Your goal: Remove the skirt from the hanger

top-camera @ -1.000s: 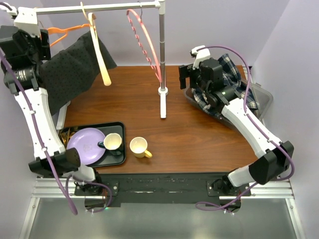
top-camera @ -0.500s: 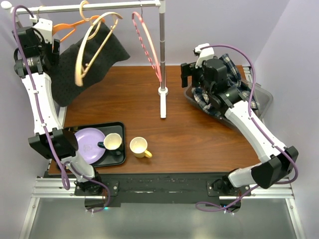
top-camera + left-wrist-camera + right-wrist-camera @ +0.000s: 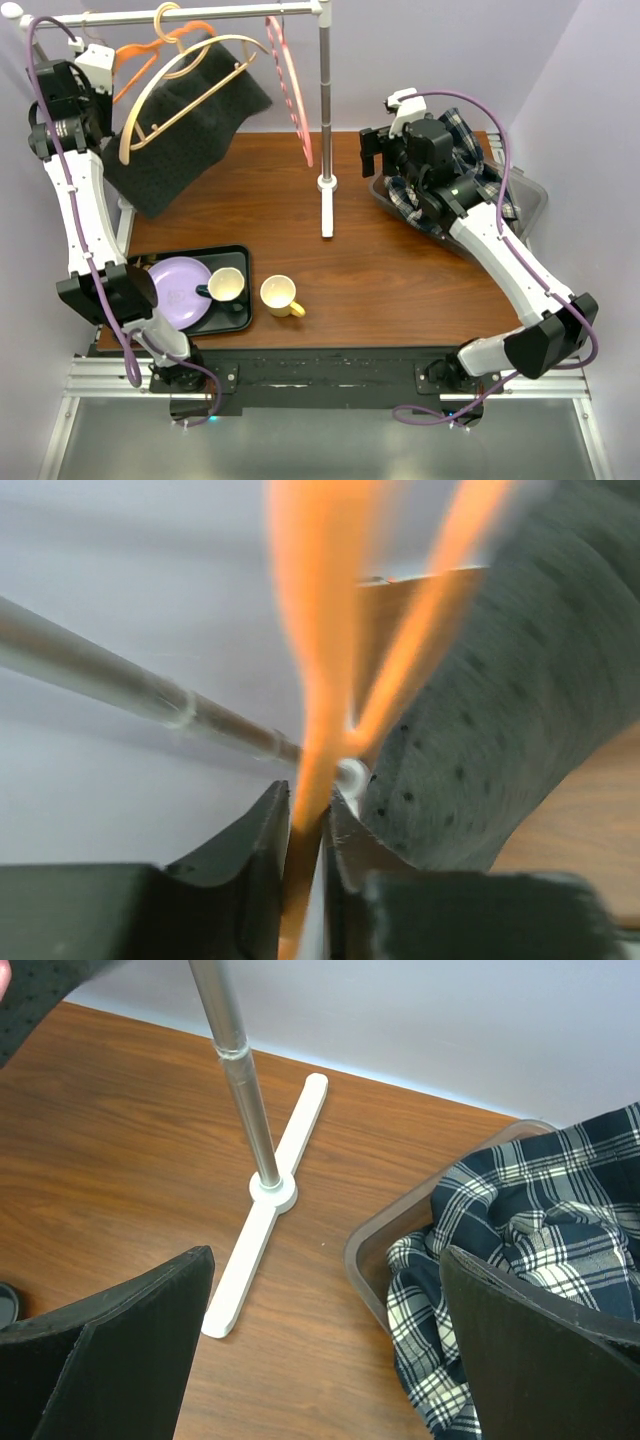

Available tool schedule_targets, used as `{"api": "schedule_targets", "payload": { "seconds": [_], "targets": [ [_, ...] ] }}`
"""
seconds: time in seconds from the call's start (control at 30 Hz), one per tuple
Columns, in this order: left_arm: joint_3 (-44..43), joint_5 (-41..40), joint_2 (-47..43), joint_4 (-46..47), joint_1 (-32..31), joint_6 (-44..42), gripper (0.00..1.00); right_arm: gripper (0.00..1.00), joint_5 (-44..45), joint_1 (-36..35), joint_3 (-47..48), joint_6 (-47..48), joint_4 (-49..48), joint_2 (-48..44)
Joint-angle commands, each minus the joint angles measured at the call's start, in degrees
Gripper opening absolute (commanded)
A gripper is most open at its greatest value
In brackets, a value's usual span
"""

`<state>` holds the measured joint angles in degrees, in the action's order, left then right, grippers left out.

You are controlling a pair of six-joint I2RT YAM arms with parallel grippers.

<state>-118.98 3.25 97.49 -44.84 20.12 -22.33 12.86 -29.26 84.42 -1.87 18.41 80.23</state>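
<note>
The skirt (image 3: 190,140), dark grey with small black dots, hangs at the back left from the orange hanger (image 3: 135,55) on the rack's rail (image 3: 200,15). My left gripper (image 3: 100,70) is raised beside it. In the left wrist view the jaws (image 3: 308,825) are shut on the orange hanger (image 3: 320,680), with the skirt (image 3: 500,710) just to the right and the rail (image 3: 100,675) behind. My right gripper (image 3: 372,150) hovers open over the table near the rack's base (image 3: 265,1220), holding nothing.
A wooden hanger (image 3: 160,110) and a pink hanger (image 3: 295,100) also hang from the rail. The rack pole (image 3: 325,100) stands mid-table. A grey bin (image 3: 535,195) holds plaid cloth (image 3: 530,1260). A black tray (image 3: 235,255) carries a purple plate (image 3: 175,290); a yellow mug (image 3: 280,295) stands beside it.
My left arm came down and its jaws closed on the orange hanger. The wooden hanger turned broadside and the skirt swung to the right. The right arm barely moved.
</note>
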Motion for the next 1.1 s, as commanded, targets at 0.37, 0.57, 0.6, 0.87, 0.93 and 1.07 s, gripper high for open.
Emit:
{"api": "schedule_targets", "payload": {
  "seconds": [0.37,0.57,0.6,0.87,0.93,1.07],
  "targets": [
    [4.9,5.5,-10.2,6.1,0.2,7.6,0.0,0.99,-2.8,-1.3,0.3,-0.9,-2.8,-3.8],
    [5.9,4.8,-14.6,9.9,0.1,10.2,0.0,0.99,-5.0,-2.8,1.9,-2.0,-0.2,-3.5],
    [5.9,4.7,-15.0,10.7,0.1,10.7,0.0,0.99,-5.1,-3.6,2.1,-2.7,-0.1,-3.6],
    [6.0,7.6,-17.5,11.0,0.1,15.0,0.0,0.99,-6.7,-5.8,3.0,-5.6,1.9,-4.1],
    [6.8,7.7,-18.8,9.6,0.1,15.4,0.0,0.99,-7.2,-7.0,4.1,-6.0,3.0,-4.0],
    [12.4,3.5,-23.7,10.0,0.2,16.4,0.0,0.99,-10.3,-9.1,3.2,-7.3,1.6,-6.1]
  ]
}}
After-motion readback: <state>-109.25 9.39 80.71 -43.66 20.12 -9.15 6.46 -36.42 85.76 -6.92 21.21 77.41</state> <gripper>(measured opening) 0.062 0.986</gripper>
